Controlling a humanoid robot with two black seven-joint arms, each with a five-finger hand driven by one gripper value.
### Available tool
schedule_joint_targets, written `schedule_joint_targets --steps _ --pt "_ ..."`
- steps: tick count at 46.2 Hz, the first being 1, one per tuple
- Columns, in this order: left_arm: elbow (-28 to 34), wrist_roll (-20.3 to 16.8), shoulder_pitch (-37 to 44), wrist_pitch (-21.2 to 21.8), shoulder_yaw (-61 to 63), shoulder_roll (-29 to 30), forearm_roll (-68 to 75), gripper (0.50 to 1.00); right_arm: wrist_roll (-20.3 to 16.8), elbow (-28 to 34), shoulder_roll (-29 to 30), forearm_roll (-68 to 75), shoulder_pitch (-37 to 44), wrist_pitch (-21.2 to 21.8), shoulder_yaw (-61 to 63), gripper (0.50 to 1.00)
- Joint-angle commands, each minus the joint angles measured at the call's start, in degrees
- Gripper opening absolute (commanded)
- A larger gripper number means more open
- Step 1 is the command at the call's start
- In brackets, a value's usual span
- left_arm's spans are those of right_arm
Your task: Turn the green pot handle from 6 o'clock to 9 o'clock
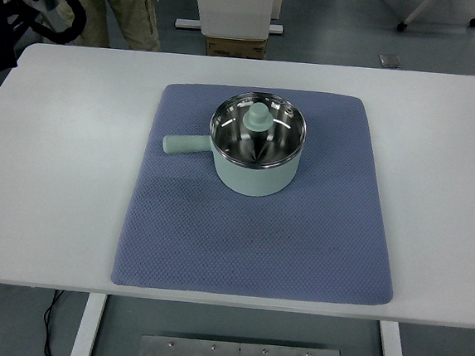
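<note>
You have no robot hand in view, so its state cannot be told. Your green pot (pixel 256 159) sits upright on the far middle of the blue mat (pixel 257 238), its handle (pixel 186 144) pointing left. A lid with a green knob (pixel 257 120) rests on top. The mat lies flat on the white bench (pixel 55 170). A person's legs (pixel 123 6) stand beyond the far left edge.
</note>
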Motion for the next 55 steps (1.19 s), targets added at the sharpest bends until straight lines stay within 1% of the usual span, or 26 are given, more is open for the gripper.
schedule_joint_targets --steps 1,13,18,23,28,34,39,55 --pt "0.94 -0.13 1.43 0.96 -0.53 -0.51 -4.58 1.0 -0.07 -0.01 0.0 0.0 0.0 0.0 0.0 1.0" --pt "5.87 -0.13 5.04 2.28 -1.06 -2.09 -11.79 1.0 0.02 -0.01 0.0 0.0 0.0 0.0 0.0 1.0" --pt "6.22 -0.3 6.62 4.21 -1.41 -2.97 -15.3 1.0 0.02 -0.01 0.0 0.0 0.0 0.0 0.0 1.0" --pt "6.22 -1.09 8.64 4.83 -1.67 -4.37 -17.33 1.0 0.02 -0.01 0.0 0.0 0.0 0.0 0.0 1.0" --pt "6.13 -3.11 11.36 5.18 -3.16 -5.52 -19.0 1.0 0.02 -0.01 0.0 0.0 0.0 0.0 0.0 1.0" --pt "6.13 -4.08 14.09 5.18 -5.89 -7.19 -19.18 1.0 0.02 -0.01 0.0 0.0 0.0 0.0 0.0 1.0" --pt "6.22 -6.63 15.5 5.27 -7.65 -7.89 -19.18 1.0 0.02 -0.01 0.0 0.0 0.0 0.0 0.0 1.0" --pt "6.57 -10.59 20.51 4.92 -12.57 -10.96 -18.56 1.0 0.02 -0.01 0.0 0.0 0.0 0.0 0.0 1.0"
